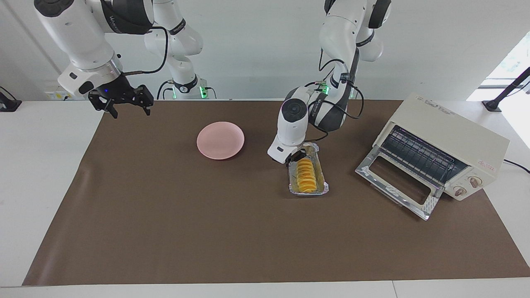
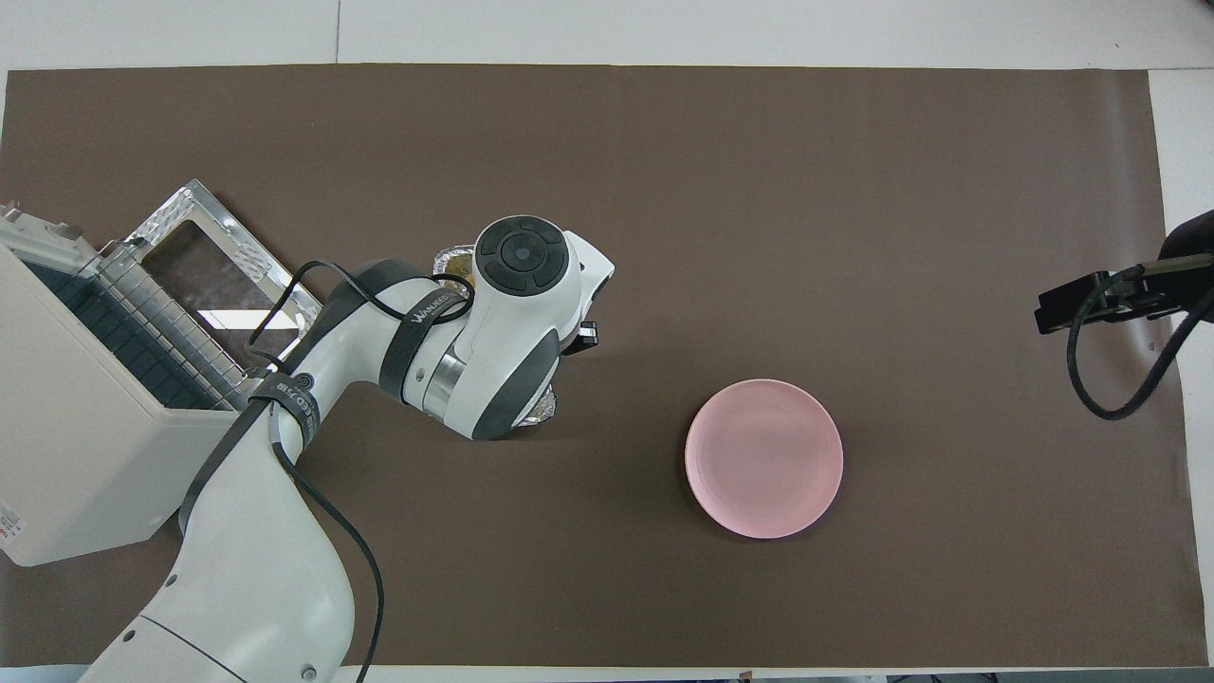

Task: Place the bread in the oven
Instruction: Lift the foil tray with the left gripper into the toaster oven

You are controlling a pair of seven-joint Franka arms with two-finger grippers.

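Left end effector (image 1: 296, 157) down, clamped on foil tray (image 1: 321, 189) rim, right end effector (image 1: 125, 105) raised, spread.

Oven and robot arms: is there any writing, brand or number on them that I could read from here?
None can be read for sure:
Red logo on the oven, by the knobs: too small.
Print on the oven's top: too small.
Sticker on the oven's side: too small.
White lettering on the left arm's strap: looks like WANKEGO.
Lettering on the right arm's band: blurred.
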